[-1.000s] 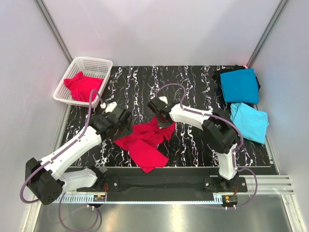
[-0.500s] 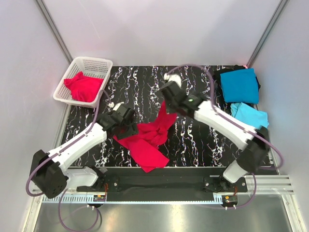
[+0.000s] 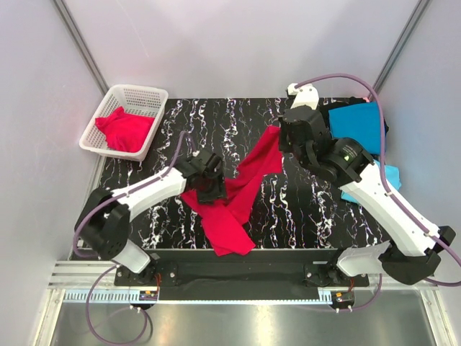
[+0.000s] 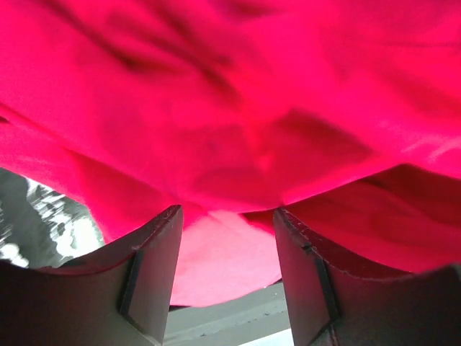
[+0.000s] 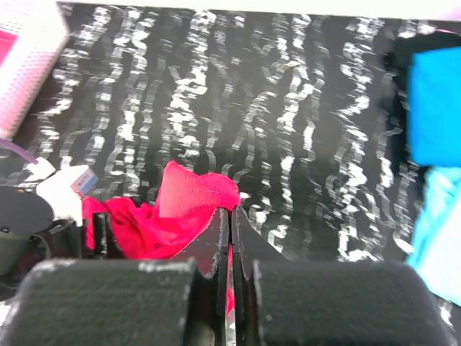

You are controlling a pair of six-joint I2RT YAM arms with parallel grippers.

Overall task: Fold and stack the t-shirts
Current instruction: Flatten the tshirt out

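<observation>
A crimson-red t-shirt [image 3: 234, 209] lies crumpled on the black marbled table, one end pulled up and back to the right. My right gripper [image 3: 279, 137] is shut on that raised end; in the right wrist view the closed gripper [image 5: 230, 210] pinches red cloth [image 5: 180, 209]. My left gripper [image 3: 215, 189] sits at the shirt's left middle. In the left wrist view it [image 4: 227, 213] is open, with red cloth [image 4: 230, 108] filling the view just beyond the fingertips. A folded teal-blue shirt [image 3: 358, 127] and a sky-blue shirt [image 3: 385, 176] lie at the back right.
A white mesh basket [image 3: 137, 94] at the back left holds another red shirt [image 3: 124, 130]. Grey walls enclose the table on three sides. The right arm partly covers the sky-blue shirt. The table's near edge runs just beyond the shirt's lower end.
My right gripper has carried the shirt's end up and toward the back right, stretching the cloth. My left gripper has moved right, onto the shirt's middle.
</observation>
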